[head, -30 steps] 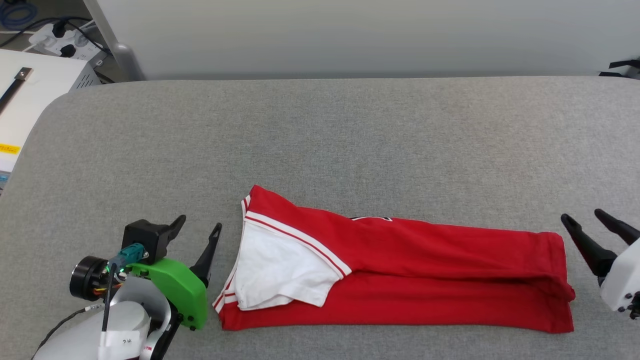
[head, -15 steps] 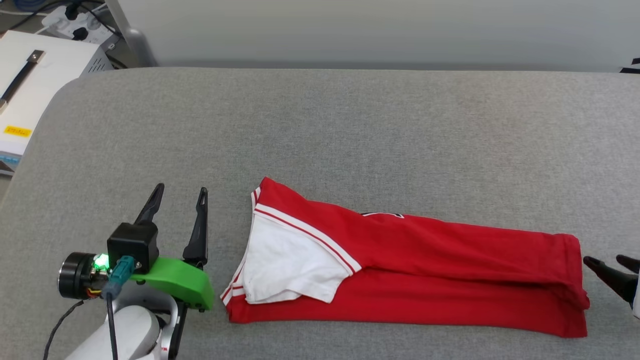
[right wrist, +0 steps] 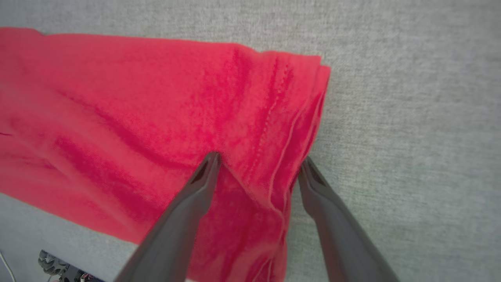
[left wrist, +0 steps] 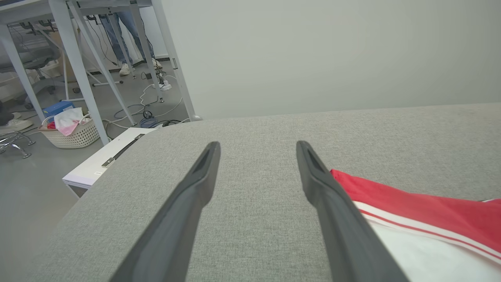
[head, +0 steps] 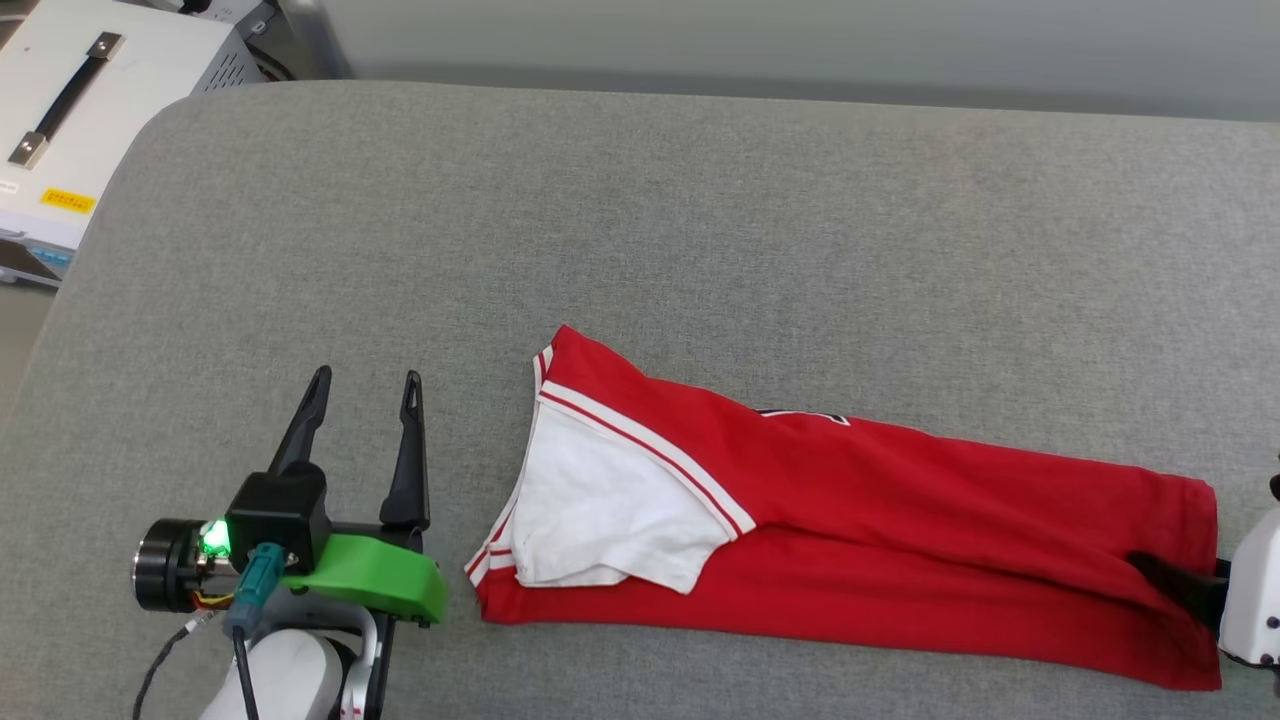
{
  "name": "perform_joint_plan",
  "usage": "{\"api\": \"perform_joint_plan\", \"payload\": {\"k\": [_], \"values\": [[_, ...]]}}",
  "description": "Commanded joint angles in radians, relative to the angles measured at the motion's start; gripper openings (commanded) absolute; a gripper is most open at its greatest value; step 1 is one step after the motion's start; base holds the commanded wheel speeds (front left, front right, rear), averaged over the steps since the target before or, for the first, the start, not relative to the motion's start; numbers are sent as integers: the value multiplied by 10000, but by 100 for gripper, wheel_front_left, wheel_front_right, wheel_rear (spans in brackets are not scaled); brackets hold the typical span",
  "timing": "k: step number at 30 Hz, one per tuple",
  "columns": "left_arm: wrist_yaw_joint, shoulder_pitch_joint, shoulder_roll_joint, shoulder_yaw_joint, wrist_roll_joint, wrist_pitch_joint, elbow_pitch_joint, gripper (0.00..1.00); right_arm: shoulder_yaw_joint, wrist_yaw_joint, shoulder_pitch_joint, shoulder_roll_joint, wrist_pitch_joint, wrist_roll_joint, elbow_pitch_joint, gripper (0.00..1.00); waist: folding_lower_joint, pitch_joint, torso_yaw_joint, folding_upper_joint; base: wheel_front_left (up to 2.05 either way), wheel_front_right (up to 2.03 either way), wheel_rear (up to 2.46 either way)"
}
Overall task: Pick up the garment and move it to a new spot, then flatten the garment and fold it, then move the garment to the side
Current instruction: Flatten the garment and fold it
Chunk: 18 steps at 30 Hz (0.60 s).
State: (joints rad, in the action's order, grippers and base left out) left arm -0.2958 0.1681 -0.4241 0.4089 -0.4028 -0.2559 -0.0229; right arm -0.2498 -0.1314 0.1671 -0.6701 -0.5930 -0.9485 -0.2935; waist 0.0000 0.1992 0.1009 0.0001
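The grey tabletop [head: 700, 200] carried the garment [head: 900, 520], a red jersey folded into a long band that ran from just beside the left fingers [head: 407, 440] across to the right fingers [right wrist: 195, 199]. It looked soft, light and limp, and would likely sag and unfold if lifted at one point, so each end wanted a hold through all its layers. The left fingers stood spread and empty, apart from the white sleeve [head: 610, 510] to their right. The right fingers, spread wide, straddled the stacked hem [right wrist: 309, 102], one tip over the cloth and the other just off its edge, with nothing pinched.
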Motion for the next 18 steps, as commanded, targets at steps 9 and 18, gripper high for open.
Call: {"api": "perform_joint_plan", "payload": {"k": [9, 18], "values": [[908, -562, 1171, -1124, 1228, -58, -228, 100, -1087, 7, -126, 441, 275, -263, -558, 100, 0, 84, 133, -1, 0, 0, 0], [1546, -927, 2038, -2171, 2147, -58, -256, 100, -1234, 7, 129, 268, 1000, -558, -871, 0, 0, -66, 58, -1, 0, 0, 0]]}}
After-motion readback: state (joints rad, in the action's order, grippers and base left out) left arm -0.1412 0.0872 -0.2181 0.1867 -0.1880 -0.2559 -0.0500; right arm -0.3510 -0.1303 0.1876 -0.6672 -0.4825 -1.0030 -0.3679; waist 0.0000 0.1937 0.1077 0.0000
